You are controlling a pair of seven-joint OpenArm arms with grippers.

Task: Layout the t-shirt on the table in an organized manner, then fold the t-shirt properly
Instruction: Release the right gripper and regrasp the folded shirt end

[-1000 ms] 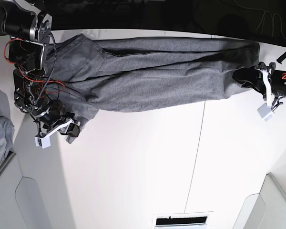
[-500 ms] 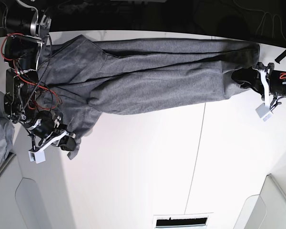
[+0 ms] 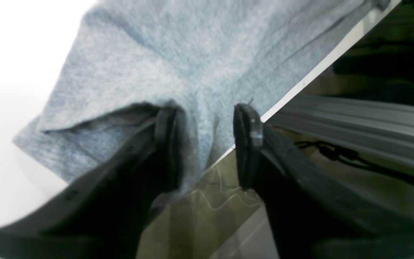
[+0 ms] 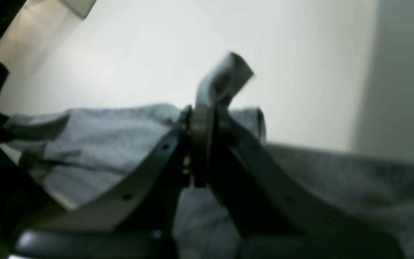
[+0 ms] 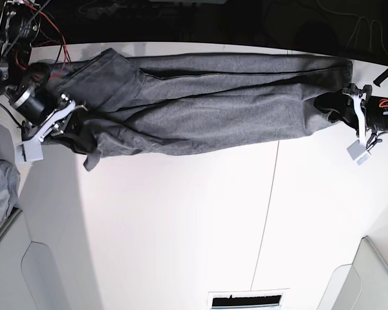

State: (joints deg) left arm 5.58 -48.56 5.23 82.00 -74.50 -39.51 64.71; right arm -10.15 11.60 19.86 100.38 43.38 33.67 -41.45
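**Laying out: shirt stretched, not yet flat**

The t-shirt (image 5: 207,103) lies bunched along the table's (image 5: 194,226) far edge. The right end effector (image 4: 201,144) is clamped on a fabric fold; the left end effector (image 3: 205,144) stands apart over the hem. Next, spreading it flat calls for a fresh grip.

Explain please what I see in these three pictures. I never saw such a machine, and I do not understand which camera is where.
This is a robot with two arms, each ending in a two-fingered gripper. One picture looks at the whole white table from the robot's base. The other two come from cameras on each wrist, looking along the gripper's black fingers.

A grey t-shirt lies stretched into a long, rumpled band along the table's far edge. The right gripper, on the left of the base view, is shut on a fold of the shirt. The left gripper stands open at the other end, with cloth between its fingers but no pinch on it.
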